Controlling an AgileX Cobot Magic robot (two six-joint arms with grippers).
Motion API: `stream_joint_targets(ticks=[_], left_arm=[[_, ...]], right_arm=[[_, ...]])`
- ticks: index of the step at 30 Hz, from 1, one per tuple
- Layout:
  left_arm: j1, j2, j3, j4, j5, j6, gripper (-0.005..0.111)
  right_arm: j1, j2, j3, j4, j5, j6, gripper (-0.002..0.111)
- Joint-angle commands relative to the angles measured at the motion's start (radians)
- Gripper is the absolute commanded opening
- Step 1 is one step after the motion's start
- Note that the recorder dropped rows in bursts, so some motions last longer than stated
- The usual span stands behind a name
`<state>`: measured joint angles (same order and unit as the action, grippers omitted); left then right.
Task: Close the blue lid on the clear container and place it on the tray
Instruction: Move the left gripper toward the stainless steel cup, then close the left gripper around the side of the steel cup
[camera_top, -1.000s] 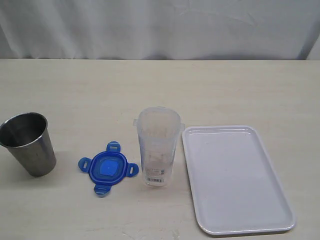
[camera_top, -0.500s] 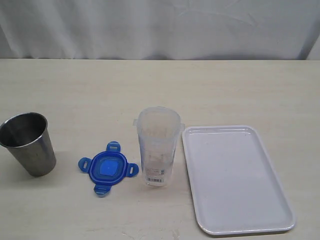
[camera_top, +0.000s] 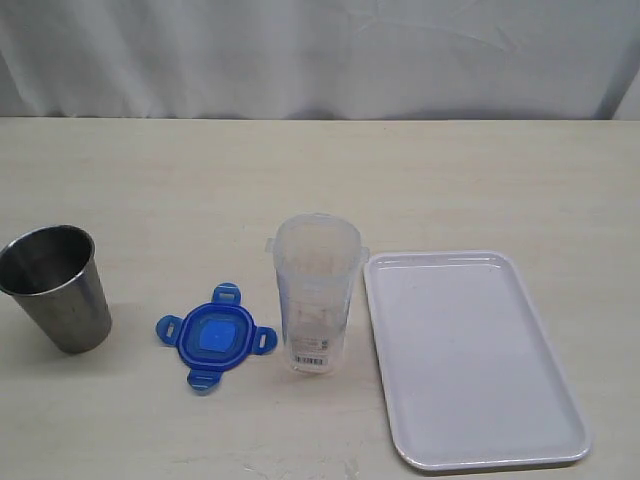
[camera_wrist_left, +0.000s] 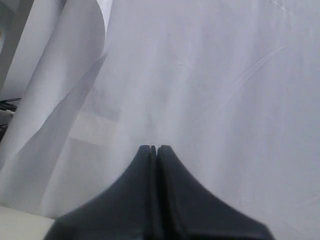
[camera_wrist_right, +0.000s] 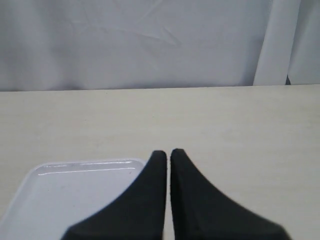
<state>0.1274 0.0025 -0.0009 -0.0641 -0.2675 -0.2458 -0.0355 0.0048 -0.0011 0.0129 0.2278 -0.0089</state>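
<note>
You see the clear container (camera_top: 318, 295) standing upright on the table (camera_top: 300, 170), its mouth open and its barcode sticker low on the side that faces the exterior camera. The blue lid (camera_top: 216, 338) lies flat on the table just beside the container, on its left in the exterior view, apart from it, with all four flaps spread outward. The tray (camera_top: 470, 360) lies flat on the container's other side, its near long rim just beside the container's wall; whether the two touch you cannot tell. A steel cup (camera_top: 58, 288) stands upright well to the left of the container, beyond the lid. A white cloth backdrop (camera_top: 320, 55) hangs behind the table, far from the container.

Neither arm shows in the exterior view. Your left claw (camera_wrist_left: 153, 148) is pressed fully together with nothing in it and faces only the backdrop. Your right claw (camera_wrist_right: 168, 152) is likewise closed tight and holds nothing; a corner of the tray (camera_wrist_right: 60, 190) and bare table (camera_wrist_right: 150, 115) lie beneath it.
</note>
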Motion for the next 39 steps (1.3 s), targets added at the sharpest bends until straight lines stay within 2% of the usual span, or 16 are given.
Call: stream_joint_targets(ticks=[1, 4, 7, 8, 10, 15, 18, 22, 27, 32, 39], left_arm=[[0.006, 0.060, -0.005, 0.202, -0.100, -0.172, 0.018], [0.006, 0.142, -0.005, 0.242, -0.181, -0.204, 0.048], [0.006, 0.235, -0.005, 0.269, -0.208, -0.204, 0.079], [0.006, 0.265, -0.005, 0.274, -0.205, -0.204, 0.088], [0.006, 0.319, -0.005, 0.303, -0.196, -0.204, 0.095], [0.006, 0.469, -0.005, 0.550, -0.218, -0.318, 0.096], [0.006, 0.560, -0.005, 0.626, -0.221, -0.333, 0.096], [0.006, 0.690, -0.005, 0.630, -0.235, -0.322, 0.096], [0.006, 0.842, -0.002, 0.658, -0.319, -0.242, 0.096], [0.006, 0.977, -0.002, 0.665, -0.310, -0.203, 0.096], [0.006, 1.019, 0.001, 0.651, -0.283, -0.204, 0.096]], right_arm=[[0.004, -0.005, 0.001, -0.001, -0.088, 0.003, 0.004], [0.004, -0.005, 0.001, -0.001, -0.194, 0.003, 0.004], [0.004, -0.005, 0.001, -0.001, -0.332, 0.003, 0.004], [0.004, -0.005, 0.001, -0.001, -0.376, 0.003, 0.004], [0.004, -0.005, 0.001, -0.001, -0.452, 0.003, 0.004], [0.004, -0.005, 0.001, -0.001, -0.521, 0.003, 0.004], [0.004, -0.005, 0.001, -0.001, -0.523, 0.003, 0.004], [0.004, -0.005, 0.001, -0.001, -0.537, 0.003, 0.004], [0.004, -0.005, 0.001, -0.001, -0.570, 0.003, 0.004], [0.004, -0.005, 0.001, -0.001, -0.575, 0.003, 0.004], [0.004, -0.005, 0.001, -0.001, -0.575, 0.003, 0.004]])
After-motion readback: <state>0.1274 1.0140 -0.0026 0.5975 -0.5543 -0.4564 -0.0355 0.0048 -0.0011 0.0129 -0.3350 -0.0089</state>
